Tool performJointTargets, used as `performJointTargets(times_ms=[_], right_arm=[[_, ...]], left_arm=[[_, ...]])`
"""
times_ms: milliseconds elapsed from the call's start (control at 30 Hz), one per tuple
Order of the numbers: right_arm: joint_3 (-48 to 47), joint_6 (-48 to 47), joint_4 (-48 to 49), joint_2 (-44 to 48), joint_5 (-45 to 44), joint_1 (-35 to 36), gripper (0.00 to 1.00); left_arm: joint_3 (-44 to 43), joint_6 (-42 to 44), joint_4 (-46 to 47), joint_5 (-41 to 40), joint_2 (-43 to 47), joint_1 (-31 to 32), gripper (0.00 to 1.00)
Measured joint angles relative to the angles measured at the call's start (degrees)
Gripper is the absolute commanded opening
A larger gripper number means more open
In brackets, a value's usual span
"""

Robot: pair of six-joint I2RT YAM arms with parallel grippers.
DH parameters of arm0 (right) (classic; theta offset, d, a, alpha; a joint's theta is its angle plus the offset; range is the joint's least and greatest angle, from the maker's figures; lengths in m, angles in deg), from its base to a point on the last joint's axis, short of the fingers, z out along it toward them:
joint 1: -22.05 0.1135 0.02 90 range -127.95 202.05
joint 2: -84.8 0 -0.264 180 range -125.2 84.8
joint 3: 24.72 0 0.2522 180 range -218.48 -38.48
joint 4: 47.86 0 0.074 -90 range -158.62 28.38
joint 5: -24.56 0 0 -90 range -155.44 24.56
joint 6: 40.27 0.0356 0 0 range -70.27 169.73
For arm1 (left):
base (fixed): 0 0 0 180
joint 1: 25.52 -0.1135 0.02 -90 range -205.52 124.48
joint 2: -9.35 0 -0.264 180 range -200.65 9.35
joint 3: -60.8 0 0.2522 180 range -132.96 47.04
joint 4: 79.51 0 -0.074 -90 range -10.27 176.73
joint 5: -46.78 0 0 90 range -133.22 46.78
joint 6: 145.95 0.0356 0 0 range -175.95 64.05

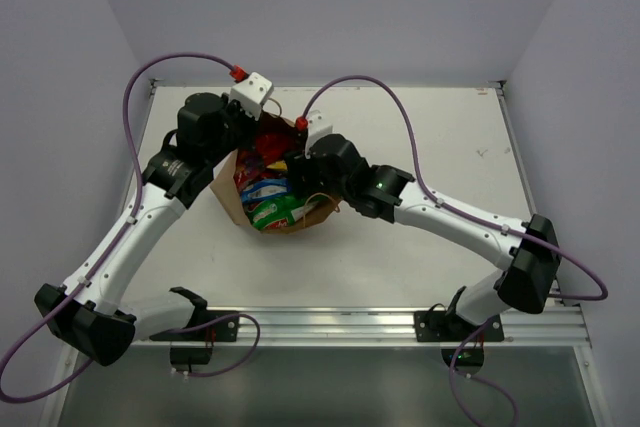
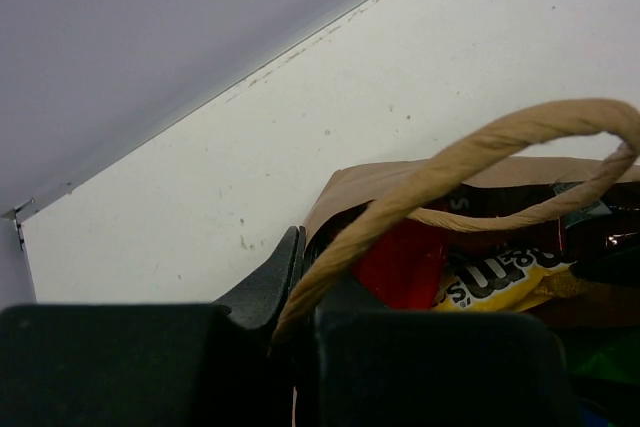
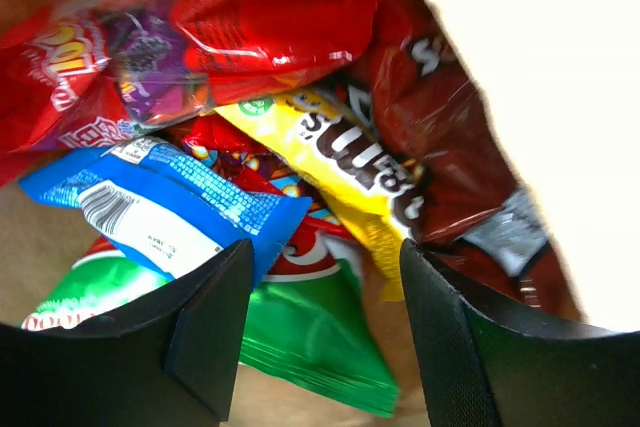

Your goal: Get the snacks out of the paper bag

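Snacks (image 3: pixel 330 152) (crinkly foil), brown kraft paper bag (image 2: pixel 380 179)

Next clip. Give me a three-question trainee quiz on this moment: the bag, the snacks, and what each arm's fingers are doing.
1. True or false: the left fingers are shut on the handle of the paper bag.
2. The right fingers are: A) shut on a red packet; B) open above the snacks inside the bag; C) open over bare table.
3. Fill in: in the right wrist view, the packet partly covered by the blue packet near the bottom edge is ____.

Key: 1 true; 2 B; 3 the green packet.
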Motion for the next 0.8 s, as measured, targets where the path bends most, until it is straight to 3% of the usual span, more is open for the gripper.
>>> performJointTargets(times_ms=[267,433,600,700,733,767,800], right_arm=[[1.36,-10.95,4.33,2.69,-0.33,-0.09,0.55],[1.38,-13.99,5.46,1.79,0.7,-0.11,0.44],[1.55,-15.06,5.95,-2.27,1.9,-0.11,0.41],[1.95,-15.74,6.38,-3.32,2.27,-0.31,0.25],[1.95,-15.91,6.58,-3.34,2.36,-0.37,0.1],[1.92,-15.93,6.86,-3.34,2.34,-0.42,0.01],[1.92,-16.22,6.86,-3.34,2.4,-0.46,0.01]], left_arm=[[0.0,-0.39,-0.28,-0.22,0.04,-0.02,0.0],[-0.02,-0.44,-0.31,-0.22,0.04,0.0,0.0],[-0.13,-0.44,-0.55,-0.2,0.0,-0.02,0.0],[-0.33,-0.46,-0.79,-0.2,-0.07,0.0,0.0],[-0.37,-0.46,-0.83,-0.2,-0.11,0.0,0.0],[-0.46,-0.44,-0.94,-0.22,-0.15,-0.02,0.0],[-0.55,-0.44,-1.09,-0.22,-0.17,0.0,0.0]])
